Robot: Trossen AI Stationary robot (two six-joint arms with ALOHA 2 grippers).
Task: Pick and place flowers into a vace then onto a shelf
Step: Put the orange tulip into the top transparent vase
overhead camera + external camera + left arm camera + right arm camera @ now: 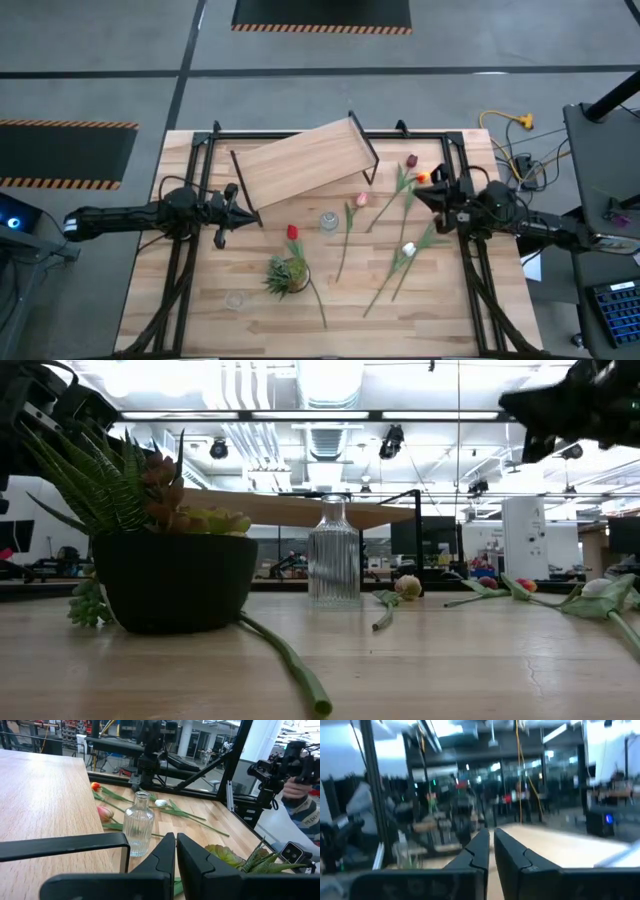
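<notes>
Flowers lie scattered on the wooden table.

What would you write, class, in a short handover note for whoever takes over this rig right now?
Left claw: shut, empty, beside the light-wood shelf with black rails.
Right claw: shut, empty, near the orange tulip.
Ribbed clear glass vase: upright, empty, in front of the shelf.
Tulip stems, including red, pink and white, lie on the table.
Done: nothing.
Left: fill the vase, then shelve it.
</notes>
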